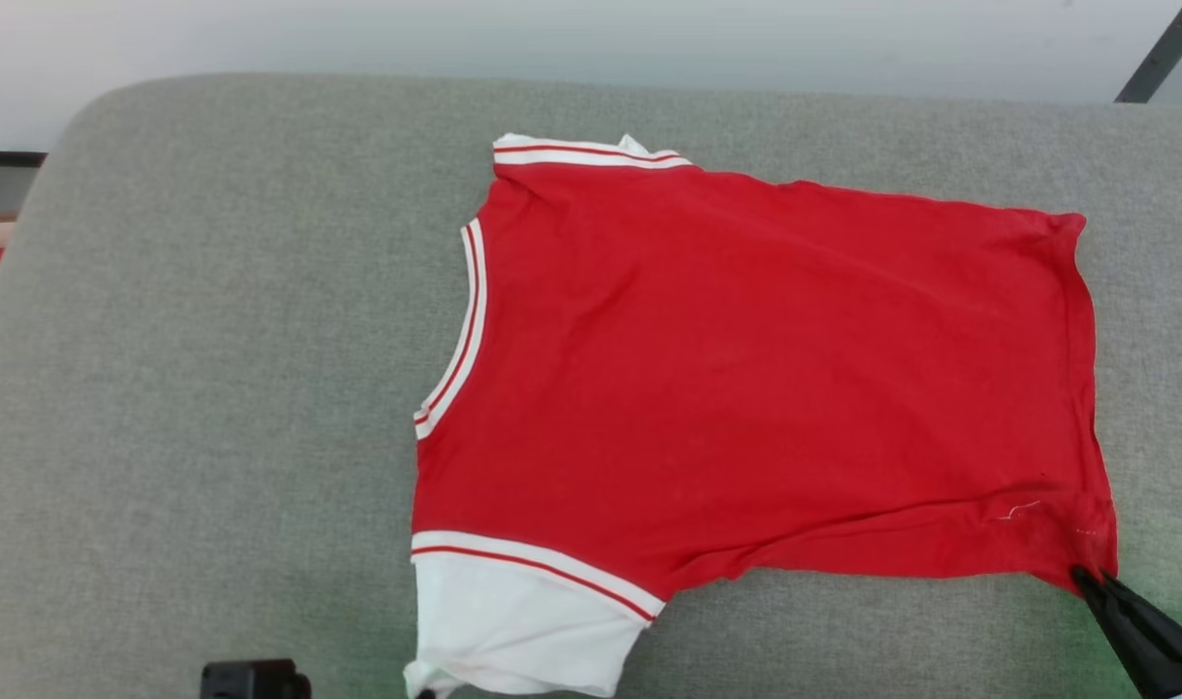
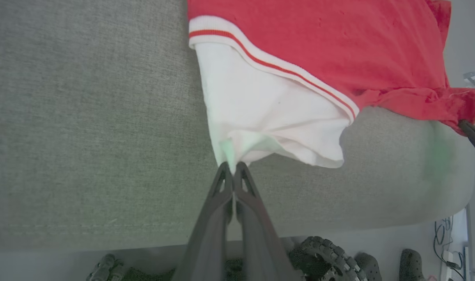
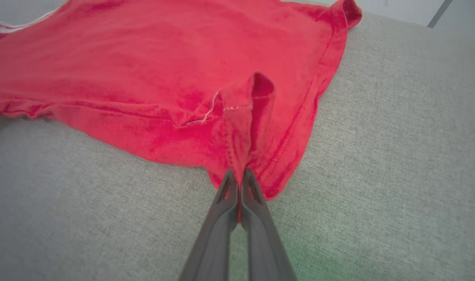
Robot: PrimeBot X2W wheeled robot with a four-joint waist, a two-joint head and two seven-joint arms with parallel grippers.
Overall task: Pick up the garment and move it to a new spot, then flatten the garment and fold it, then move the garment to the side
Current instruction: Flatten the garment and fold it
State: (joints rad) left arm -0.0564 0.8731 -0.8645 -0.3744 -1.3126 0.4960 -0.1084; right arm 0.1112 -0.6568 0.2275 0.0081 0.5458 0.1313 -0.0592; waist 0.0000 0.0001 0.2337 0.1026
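Observation:
The garment (image 1: 746, 379), a red jersey with white sleeves and red-white striped trim, lies spread on the grey cushion with its plain red side up, neck to the left and hem to the right. My left gripper (image 2: 233, 166) is shut on the edge of the near white sleeve (image 2: 261, 113). My right gripper (image 3: 239, 173) is shut on a pinched fold at the near hem corner (image 3: 241, 128). In the head view that right gripper (image 1: 1086, 575) touches the jersey's lower right corner. No number or lettering shows.
The grey cushioned surface (image 1: 213, 388) extends widely to the left of the jersey. Its near edge (image 2: 105, 238) drops to a floor with a treaded wheel (image 2: 327, 253) and dark shoes (image 2: 411, 265). A dark bar (image 1: 1159, 53) leans at the far right.

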